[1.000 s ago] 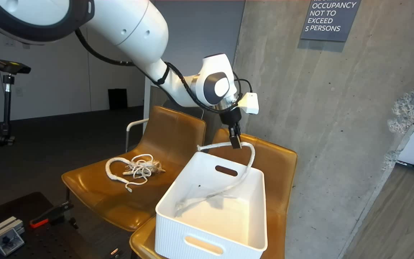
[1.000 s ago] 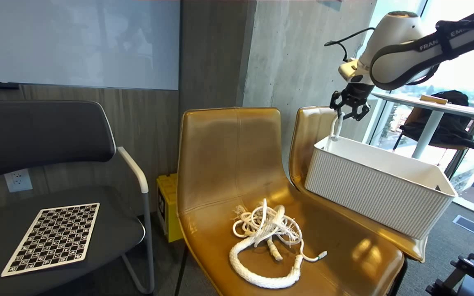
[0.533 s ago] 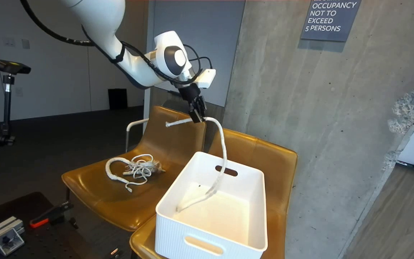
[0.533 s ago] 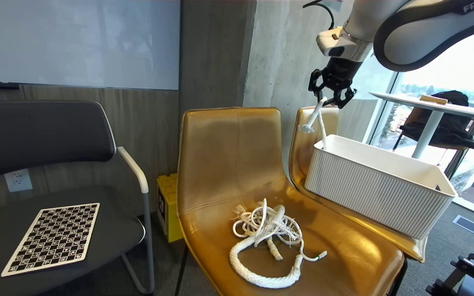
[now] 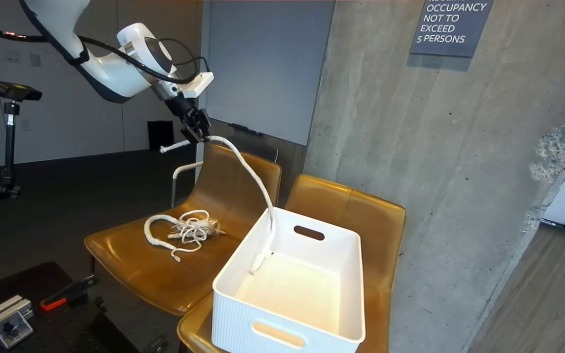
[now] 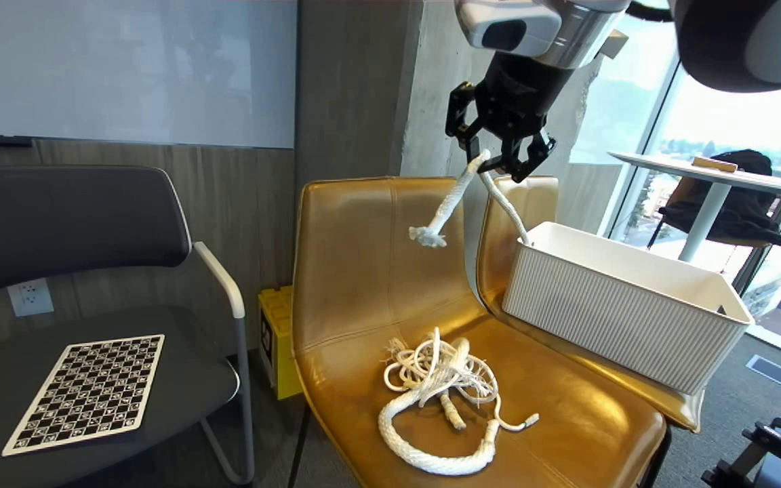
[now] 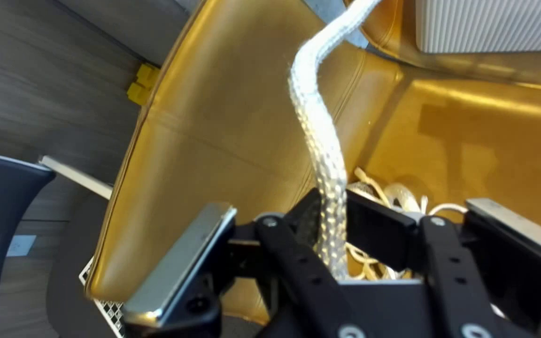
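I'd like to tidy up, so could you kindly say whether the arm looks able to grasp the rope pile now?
Probably not: the claw grips a white rope running into the bin, though the rope pile looks uncovered.

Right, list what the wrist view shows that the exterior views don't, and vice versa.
Only the wrist view: the held rope close up, seen from the gripper's own side between its pads.

Only the exterior views, between them: the held rope's frayed end, the white bin's inside, an occupancy sign.

Shared: the gripper holding that rope, the tangled rope on the brown chair, the white bin's outer wall.
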You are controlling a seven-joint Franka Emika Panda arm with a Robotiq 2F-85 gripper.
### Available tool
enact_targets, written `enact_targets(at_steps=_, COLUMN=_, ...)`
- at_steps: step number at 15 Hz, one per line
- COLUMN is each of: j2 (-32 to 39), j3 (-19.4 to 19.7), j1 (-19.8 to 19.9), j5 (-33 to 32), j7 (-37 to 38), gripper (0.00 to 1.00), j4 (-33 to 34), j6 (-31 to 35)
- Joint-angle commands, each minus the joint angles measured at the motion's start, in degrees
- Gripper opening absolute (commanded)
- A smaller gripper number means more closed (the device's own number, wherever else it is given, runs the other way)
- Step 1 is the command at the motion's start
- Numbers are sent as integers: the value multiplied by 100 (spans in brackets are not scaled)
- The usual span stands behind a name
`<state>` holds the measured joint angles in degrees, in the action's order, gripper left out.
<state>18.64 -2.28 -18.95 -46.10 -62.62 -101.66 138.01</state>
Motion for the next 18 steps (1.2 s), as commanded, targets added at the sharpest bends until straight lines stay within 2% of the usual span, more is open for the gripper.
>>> enact_targets(at_steps=1, j2=-315, j3=-645, j1=-339, j5=-369, j7=724, gripper=3, j4=-168, j6=-682)
enact_targets(at_steps=4, j2=-87, j3=-1110, j1=-542, j5=-399, j7=875, gripper=3, j4=242, j6=-1119)
enact_targets(at_steps=6, j2=-32, j3=-1253, j1=-557, j5=-390, j7=895, gripper=3, j4=293, j6=-1246)
enact_targets(at_steps=9, j2=-135, j3=-1275, j1=-371, j5=-294, j7=908, gripper=3, j4=51, j6=-1126)
enact_targets(at_steps=13, j2=29, j3=-1287, j1=-275, j5=-312, j7=958, gripper=3, j4=113, j6=-1087)
enact_targets(at_steps=18, j2=76, j3=-1156, j1=121, j5=-146, j7=1104, gripper=3, j4=-473, j6=-870)
